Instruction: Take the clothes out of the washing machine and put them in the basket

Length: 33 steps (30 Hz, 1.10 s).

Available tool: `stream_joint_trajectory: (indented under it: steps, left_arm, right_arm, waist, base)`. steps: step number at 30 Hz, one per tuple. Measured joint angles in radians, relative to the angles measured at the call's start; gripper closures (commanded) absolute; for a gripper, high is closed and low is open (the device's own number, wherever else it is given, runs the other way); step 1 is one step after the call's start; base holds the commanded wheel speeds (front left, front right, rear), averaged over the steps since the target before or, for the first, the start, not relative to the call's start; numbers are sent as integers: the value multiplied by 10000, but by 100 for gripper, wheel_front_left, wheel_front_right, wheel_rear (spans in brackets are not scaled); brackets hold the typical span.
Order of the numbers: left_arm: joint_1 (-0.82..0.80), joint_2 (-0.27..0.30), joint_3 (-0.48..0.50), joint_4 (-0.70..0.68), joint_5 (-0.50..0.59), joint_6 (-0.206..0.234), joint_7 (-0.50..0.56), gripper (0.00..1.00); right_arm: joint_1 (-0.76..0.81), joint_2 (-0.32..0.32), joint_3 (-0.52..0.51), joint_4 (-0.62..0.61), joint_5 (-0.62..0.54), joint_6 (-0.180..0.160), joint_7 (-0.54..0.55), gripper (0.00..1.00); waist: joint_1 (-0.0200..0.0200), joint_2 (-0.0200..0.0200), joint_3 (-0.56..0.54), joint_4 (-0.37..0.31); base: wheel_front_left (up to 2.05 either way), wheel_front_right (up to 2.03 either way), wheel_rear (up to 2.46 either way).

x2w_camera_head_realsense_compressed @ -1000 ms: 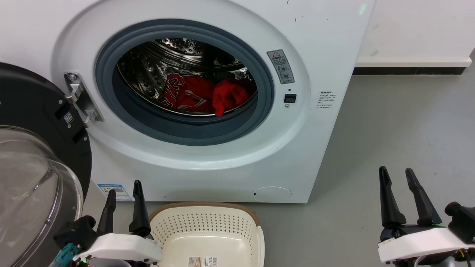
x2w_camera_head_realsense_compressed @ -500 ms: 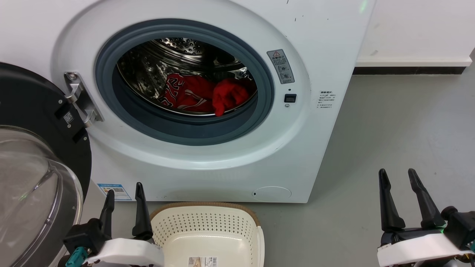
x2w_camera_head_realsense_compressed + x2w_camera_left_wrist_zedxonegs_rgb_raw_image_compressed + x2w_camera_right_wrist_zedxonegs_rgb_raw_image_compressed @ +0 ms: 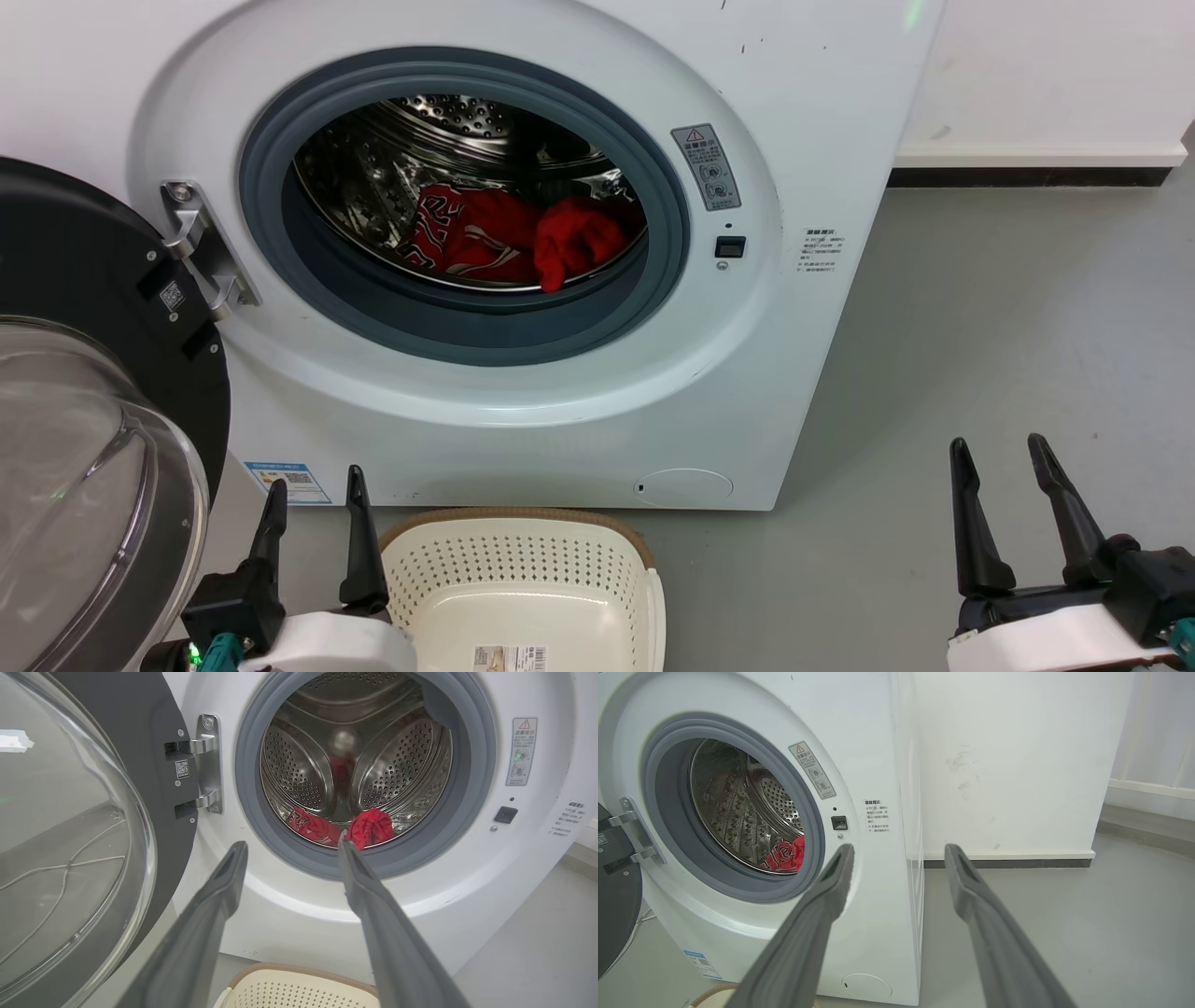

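The white washing machine (image 3: 812,112) stands with its door swung open to the left. In its steel drum lie the clothes: a red garment with white stripes (image 3: 467,233) on the left and a plain red one (image 3: 574,243) on the right, also seen as clothes (image 3: 369,828) in the left wrist view and clothes (image 3: 787,856) in the right wrist view. The cream basket (image 3: 523,569) sits on the floor below the porthole. My left gripper (image 3: 316,481) is open beside the basket's left rim. My right gripper (image 3: 999,448) is open over the floor, right of the machine.
The open glass door (image 3: 84,448) with its black frame fills the lower left, close to my left arm. Grey floor (image 3: 1008,308) stretches to the right of the machine, up to a white wall with a dark skirting (image 3: 1027,177).
Both grippers have sunk a little lower in the head view, still open. The clothes, basket and door have not moved.
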Motion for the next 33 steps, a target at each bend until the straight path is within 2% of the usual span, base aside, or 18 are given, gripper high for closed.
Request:
stream_joint_trajectory:
  steps: [23, 33]
  left_arm:
    - [227, -12, -56, -13, 1620, 180, -399, 0]
    - [230, -12, -54, 13, 1572, 201, -412, 0]
  right_arm:
    - [218, -2, 44, -82, -1306, 0, -418, 0]
    - [219, -2, 48, -38, -1212, 0, -430, 0]
  waist:
    - [0, 0, 61, -10]
    - [0, -1, 72, -5]
  base:
    - [0, 0, 0]
    - [0, 0, 0]
